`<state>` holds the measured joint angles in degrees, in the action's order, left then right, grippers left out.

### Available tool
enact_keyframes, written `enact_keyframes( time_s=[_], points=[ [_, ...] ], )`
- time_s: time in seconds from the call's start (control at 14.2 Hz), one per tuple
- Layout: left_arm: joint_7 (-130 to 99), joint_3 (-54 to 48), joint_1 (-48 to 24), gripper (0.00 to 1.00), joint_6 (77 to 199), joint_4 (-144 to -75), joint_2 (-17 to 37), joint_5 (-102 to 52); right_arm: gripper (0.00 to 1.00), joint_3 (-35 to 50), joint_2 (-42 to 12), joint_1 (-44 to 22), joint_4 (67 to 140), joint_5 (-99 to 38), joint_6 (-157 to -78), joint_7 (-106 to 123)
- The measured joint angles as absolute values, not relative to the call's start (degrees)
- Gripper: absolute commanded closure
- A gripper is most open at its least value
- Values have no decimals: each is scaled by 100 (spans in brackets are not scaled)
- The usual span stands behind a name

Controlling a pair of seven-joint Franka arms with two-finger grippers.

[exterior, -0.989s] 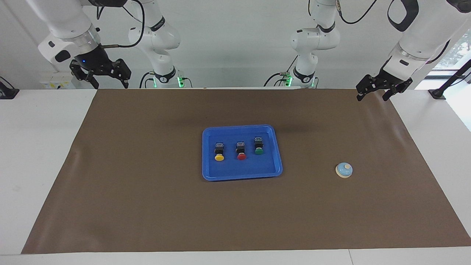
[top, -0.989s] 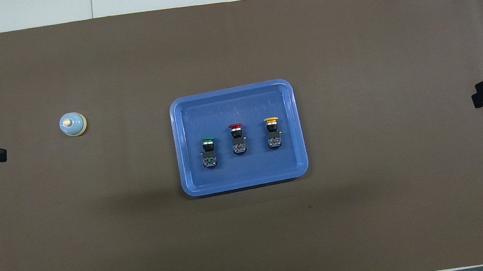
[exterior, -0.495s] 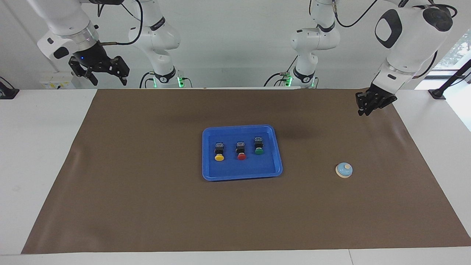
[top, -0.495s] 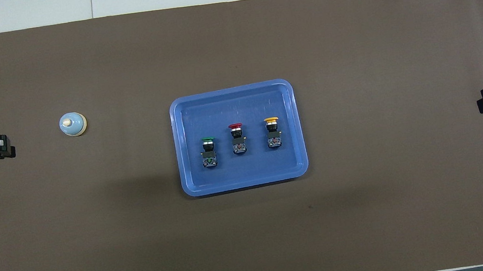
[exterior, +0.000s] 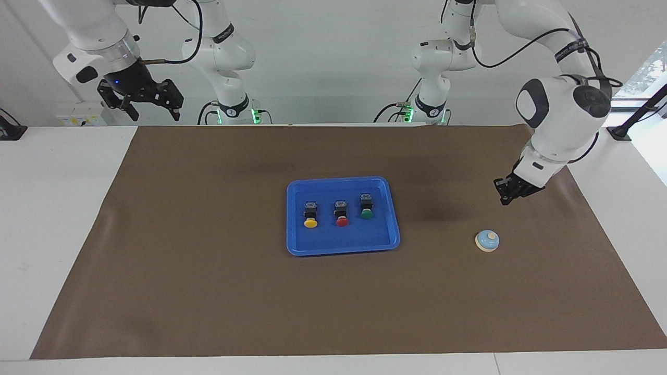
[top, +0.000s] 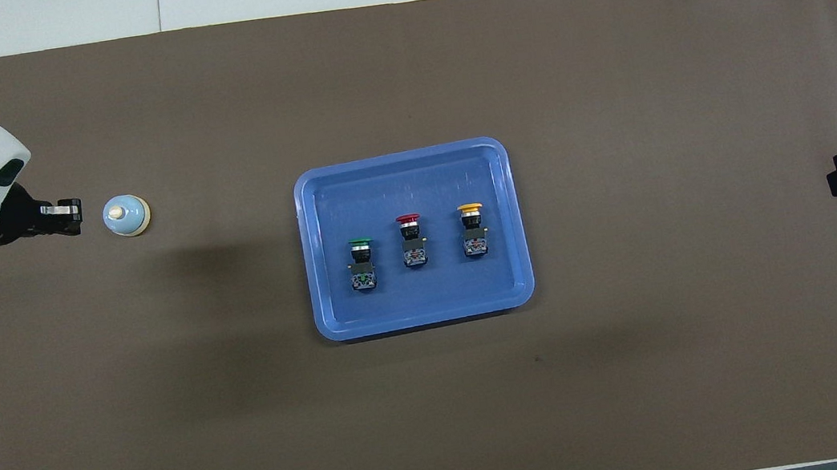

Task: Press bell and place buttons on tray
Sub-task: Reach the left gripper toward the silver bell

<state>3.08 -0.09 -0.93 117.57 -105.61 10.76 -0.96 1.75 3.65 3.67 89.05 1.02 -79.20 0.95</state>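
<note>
left gripper [exterior: 504,196], fingers closed and empty, has dropped over the mat toward the bell [exterior: 487,240]; buttons [exterior: 342,213] already on tray [exterior: 292,245]; press pending.

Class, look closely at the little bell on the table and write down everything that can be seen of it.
The bell is a small round dome, light blue and glossy, with a cream knob on top and a cream rim around its base. It sits upright on the brown mat, alone, toward the left arm's end of the table, beside the blue tray but well apart from it. Nothing touches it. The left gripper hangs in the air close by, short of it.
</note>
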Motion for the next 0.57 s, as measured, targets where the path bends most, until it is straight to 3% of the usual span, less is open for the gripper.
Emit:
enact_keyframes(
  time_s=[0.21, 0.57],
  points=[
    [308, 1, -90, 100, 12235, -10562, 1451, -96, 0, 175, 364, 368, 8909, 164, -8125, 95],
    [308, 1, -80, 100, 12443, -10559, 1586, -96, 0, 175, 365, 368, 8909, 165, -8136, 95]
  ],
)
